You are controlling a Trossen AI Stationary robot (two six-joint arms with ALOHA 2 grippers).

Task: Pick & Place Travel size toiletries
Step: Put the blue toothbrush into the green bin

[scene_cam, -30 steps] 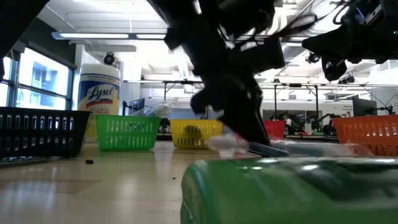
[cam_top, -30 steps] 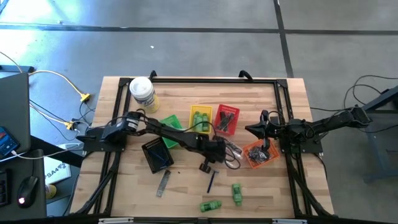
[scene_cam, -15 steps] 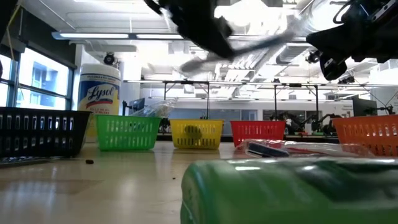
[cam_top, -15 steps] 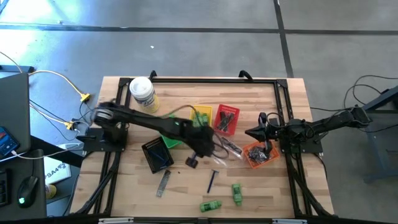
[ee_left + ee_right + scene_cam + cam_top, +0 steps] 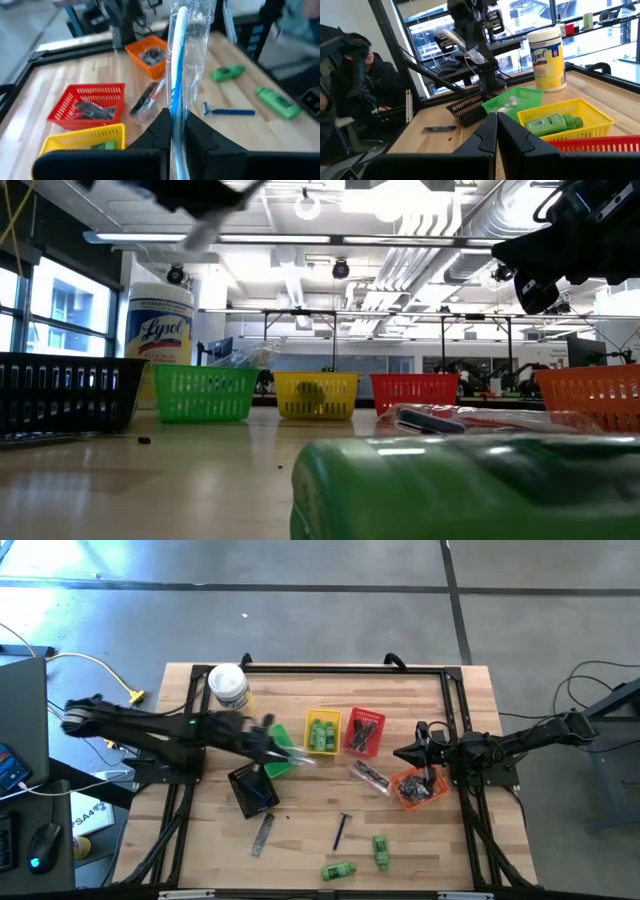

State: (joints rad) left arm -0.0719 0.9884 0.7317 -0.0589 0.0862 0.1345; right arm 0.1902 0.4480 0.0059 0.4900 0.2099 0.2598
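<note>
My left gripper (image 5: 280, 748) hangs above the green basket (image 5: 272, 736), shut on a clear-wrapped white and blue toothbrush (image 5: 179, 60). On the table lie two green mini bottles (image 5: 338, 869) (image 5: 381, 850), a blue razor (image 5: 342, 830), a grey comb (image 5: 263, 834) and a wrapped item (image 5: 368, 775). More green bottles lie in the yellow basket (image 5: 322, 718). My right gripper (image 5: 398, 752) waits shut near the table's right side, by the orange basket (image 5: 400, 796). My left gripper pinches the wrapped toothbrush's lower shaft (image 5: 174, 131) between its two fingers (image 5: 161, 129). The toothbrush runs along the fingers and sticks out well past their tips. It is lifted clear of the table, its wrapper slack around the far end (image 5: 196, 30).
A black basket (image 5: 252, 788) sits near the left arm, and a red basket (image 5: 364, 720) beside the yellow one. A white canister with a yellow label (image 5: 228, 688) stands at the far left corner. People sit beyond the table in the right wrist view.
My left gripper has risen from the table's middle and swung toward the left edge, tipping up toward level. It carries the wrapped toothbrush, which is now lifted clear above the green basket. The other wrapped item stays on the table.
</note>
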